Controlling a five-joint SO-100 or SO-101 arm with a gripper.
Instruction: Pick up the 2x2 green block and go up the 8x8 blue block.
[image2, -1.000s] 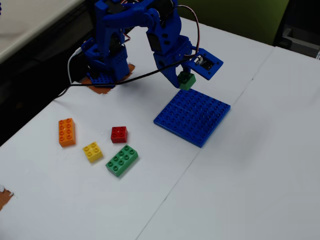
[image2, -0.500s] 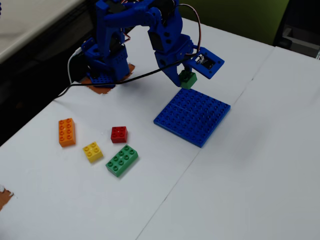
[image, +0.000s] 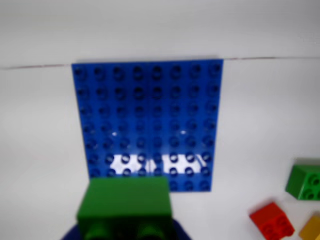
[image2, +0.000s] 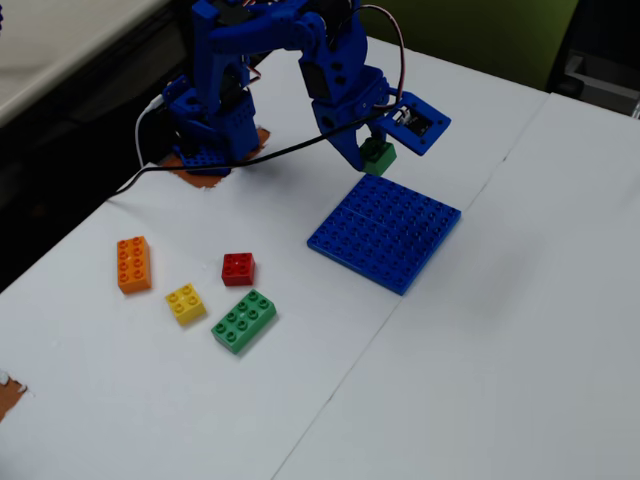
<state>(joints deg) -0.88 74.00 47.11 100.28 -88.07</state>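
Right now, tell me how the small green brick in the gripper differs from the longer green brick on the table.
The small green brick is square and held in the gripper above the table; the longer green brick is oblong with eight studs and lies on the white table beside the red brick. Both are the same green plastic.

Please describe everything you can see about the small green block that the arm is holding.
The 2x2 green block is a small square brick of glossy green plastic. The pincer is shut on it and holds it in the air, clear of the table, near the far corner of the 8x8 blue block in the fixed view. In the wrist view it fills the lower edge, roughly level, with round shapes showing on its near face. Nothing but the pincer touches it.
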